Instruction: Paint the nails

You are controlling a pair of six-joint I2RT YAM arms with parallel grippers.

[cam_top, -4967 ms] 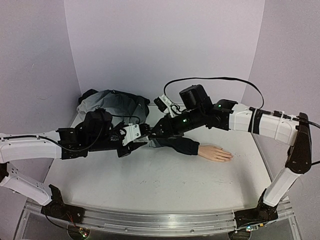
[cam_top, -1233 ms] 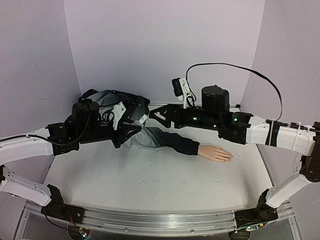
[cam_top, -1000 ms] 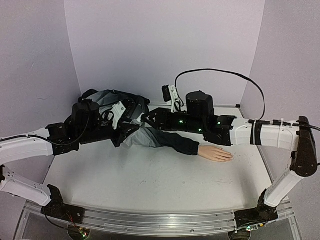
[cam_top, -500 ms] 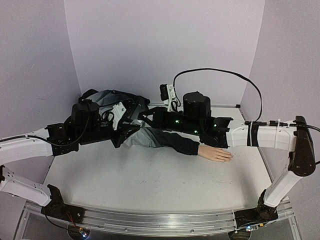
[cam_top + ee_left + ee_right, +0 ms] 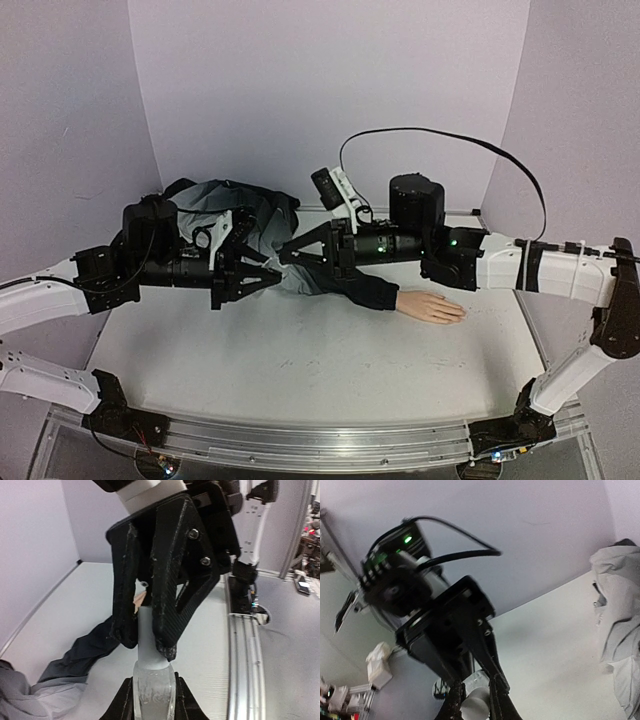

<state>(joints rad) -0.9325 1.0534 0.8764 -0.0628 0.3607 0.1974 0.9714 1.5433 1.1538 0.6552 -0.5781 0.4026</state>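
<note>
A small clear bottle (image 5: 150, 685) with a white cap (image 5: 148, 640) is held between my two grippers above the table. My left gripper (image 5: 150, 692) is shut on the bottle's glass body. My right gripper (image 5: 149, 647) is shut on the cap, and its own view shows the cap (image 5: 475, 707) between its fingers. In the top view the grippers meet left of centre, left (image 5: 262, 276) and right (image 5: 286, 256). The pale mannequin hand (image 5: 431, 306) lies palm down, sticking out of the dark grey sleeve (image 5: 352, 286), well right of both grippers. Its nails are too small to make out.
The rest of the grey jacket (image 5: 225, 212) is bunched at the back left against the wall. Purple walls close the table on three sides. A metal rail (image 5: 300, 445) runs along the near edge. The right arm's cable (image 5: 440, 140) loops above it.
Both grippers stay joined at the bottle and have dropped slightly toward the table. The left arm has drawn back to the left and the right wrist has turned.
</note>
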